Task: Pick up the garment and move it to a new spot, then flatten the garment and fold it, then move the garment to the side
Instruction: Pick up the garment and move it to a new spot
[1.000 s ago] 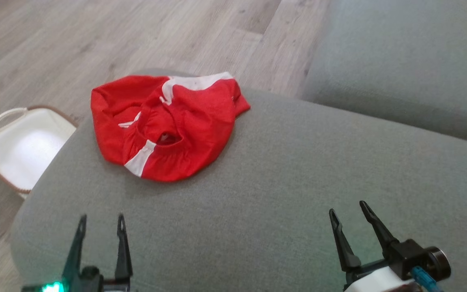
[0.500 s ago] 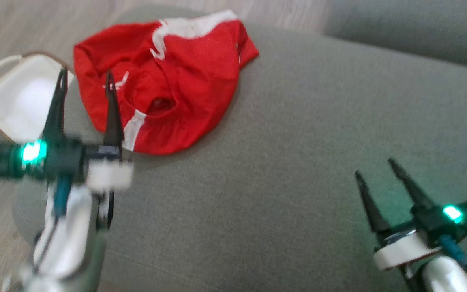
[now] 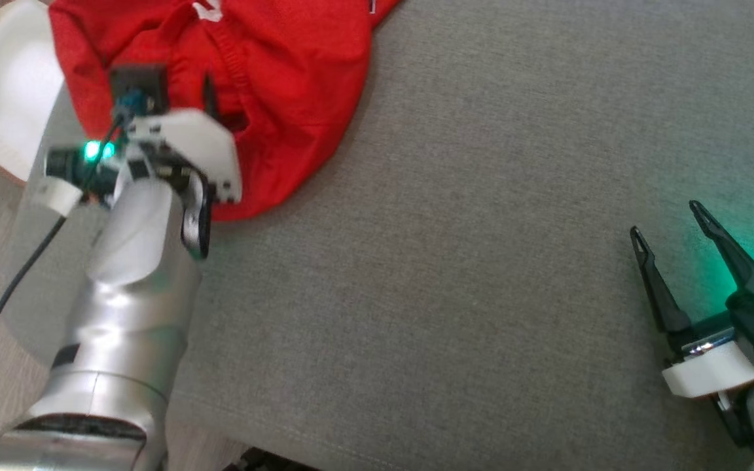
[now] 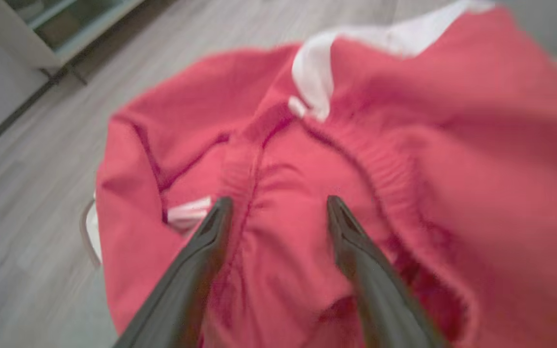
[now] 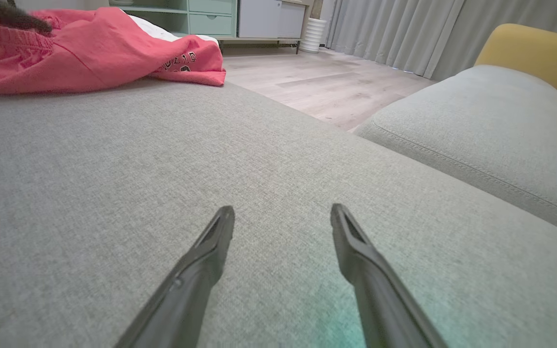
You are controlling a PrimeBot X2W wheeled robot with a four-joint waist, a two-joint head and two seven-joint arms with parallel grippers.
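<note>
The garment [image 3: 285,78] is a crumpled red piece with white stripes, lying at the far left end of the grey sofa seat [image 3: 455,248]. My left gripper [image 3: 177,91] hangs over it, fingers pointing down at the cloth. In the left wrist view the left gripper [image 4: 278,200] is open, its tips astride a gathered seam of the garment [image 4: 404,121], with nothing clamped. My right gripper [image 3: 665,219] is open low over bare seat at the right, far from the cloth. The right wrist view shows that gripper [image 5: 282,209] empty and the garment [image 5: 80,53] far off.
A white basket [image 3: 4,98] stands on the wooden floor just beyond the seat's left end. A second grey cushion [image 5: 476,121] and a yellow cushion [image 5: 525,48] lie to the right across a gap of floor. A cabinet [image 5: 186,14] and curtains stand farther back.
The head camera has tilted down, shifting the whole picture. My left arm has reached forward from the near edge to above the garment. Both grippers have stayed open.
</note>
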